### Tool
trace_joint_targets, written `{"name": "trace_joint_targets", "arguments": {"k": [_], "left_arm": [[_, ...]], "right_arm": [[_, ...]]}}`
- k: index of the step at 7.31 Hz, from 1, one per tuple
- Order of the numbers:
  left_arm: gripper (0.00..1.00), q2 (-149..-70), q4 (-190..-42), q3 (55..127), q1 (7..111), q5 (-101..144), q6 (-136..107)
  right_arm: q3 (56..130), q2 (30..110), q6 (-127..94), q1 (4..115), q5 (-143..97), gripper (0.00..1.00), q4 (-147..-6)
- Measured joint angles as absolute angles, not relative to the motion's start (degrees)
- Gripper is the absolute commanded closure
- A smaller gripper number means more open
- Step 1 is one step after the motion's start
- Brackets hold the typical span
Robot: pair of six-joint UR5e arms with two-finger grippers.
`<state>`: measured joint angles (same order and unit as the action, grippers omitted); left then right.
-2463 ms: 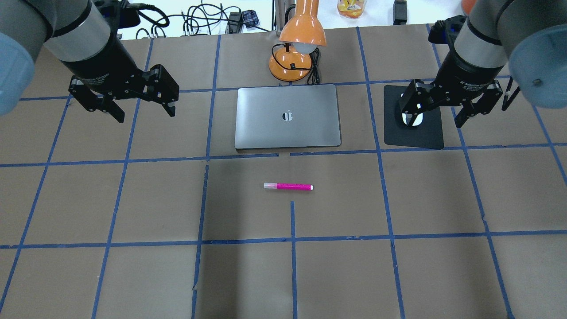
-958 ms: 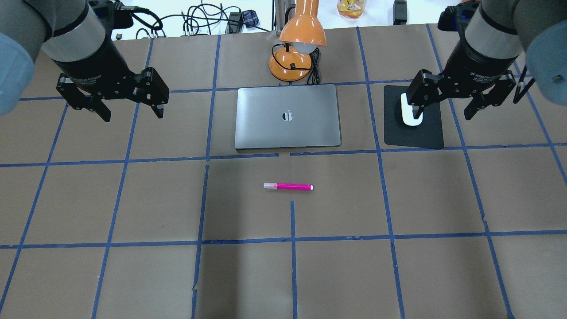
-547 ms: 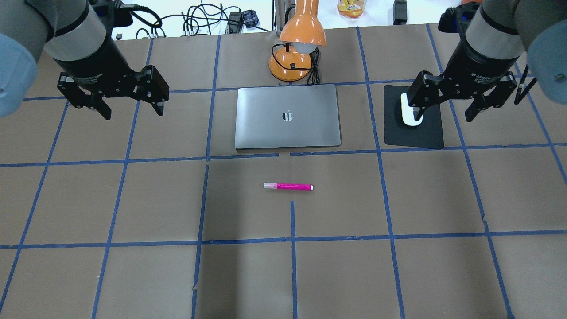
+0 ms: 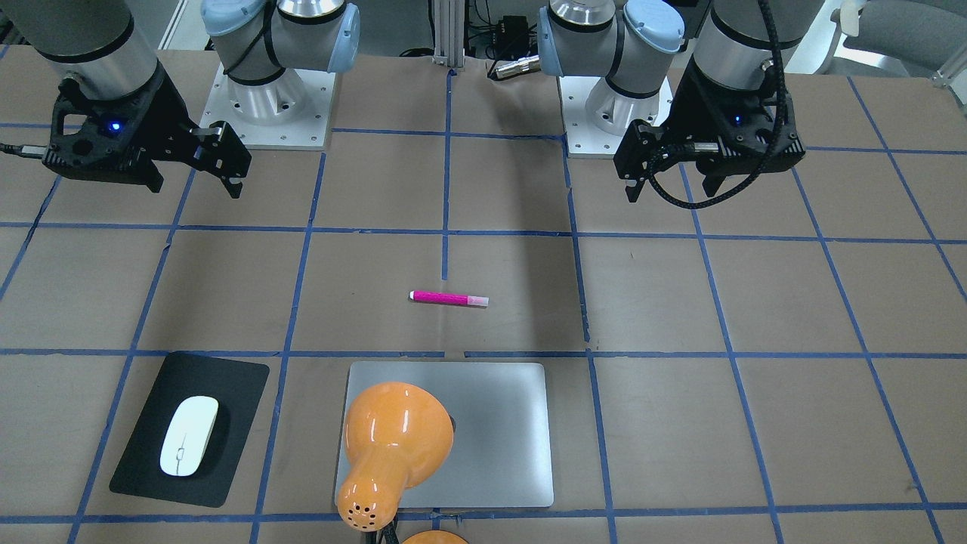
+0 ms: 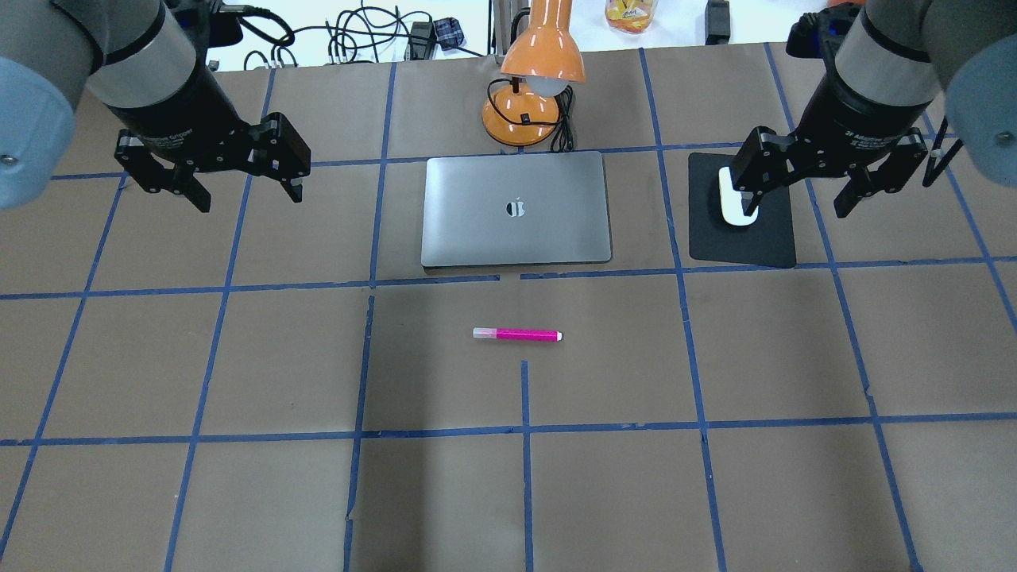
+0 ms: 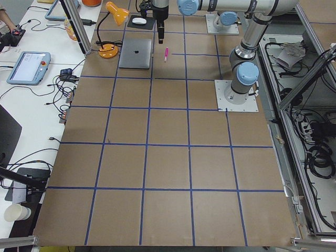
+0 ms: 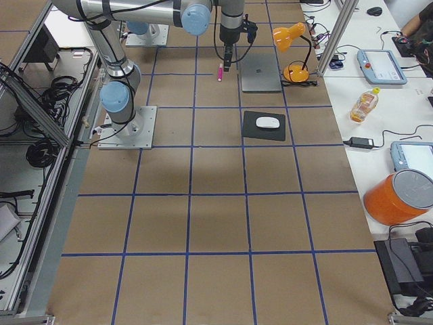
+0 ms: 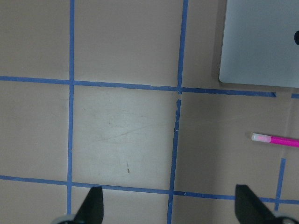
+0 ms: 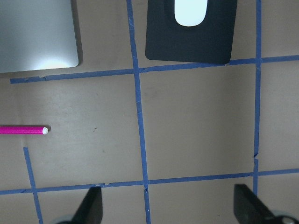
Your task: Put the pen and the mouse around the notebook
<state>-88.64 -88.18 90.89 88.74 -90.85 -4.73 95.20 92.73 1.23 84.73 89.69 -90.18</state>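
Note:
The silver-grey notebook [image 5: 477,222] lies closed at the table's far middle, partly under the lamp head in the front-facing view [image 4: 506,438]. In front of it, apart from it, the magenta pen [image 5: 516,334] [image 4: 449,299] rests flat on the paper. The white mouse [image 4: 189,436] [image 9: 190,11] sits on a black mat [image 5: 763,246] to the notebook's right. My right gripper [image 5: 794,208] hovers open and empty above bare paper in front of the mat, one finger covering part of the mouse [image 5: 729,197] in the top view. Left of the notebook, my left gripper [image 5: 248,197] hangs open and empty over bare paper.
An orange desk lamp [image 5: 540,71] with its cord stands just behind the notebook. Cables and a bottle lie beyond the far edge. Brown paper with blue tape lines covers the table's near half.
The right gripper has barely moved; the mouse stays on the mat. The left gripper drifted left, then slightly right. Pen and notebook have not moved.

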Motion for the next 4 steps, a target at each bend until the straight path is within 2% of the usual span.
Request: {"name": "trace_joint_targets", "arguments": {"k": [4], "left_arm": [[0.0, -89.0, -85.3, 91.4, 88.6, -90.2, -6.3]], "right_arm": [[95.2, 92.7, 1.2, 84.7, 89.6, 0.0, -90.3]]}}
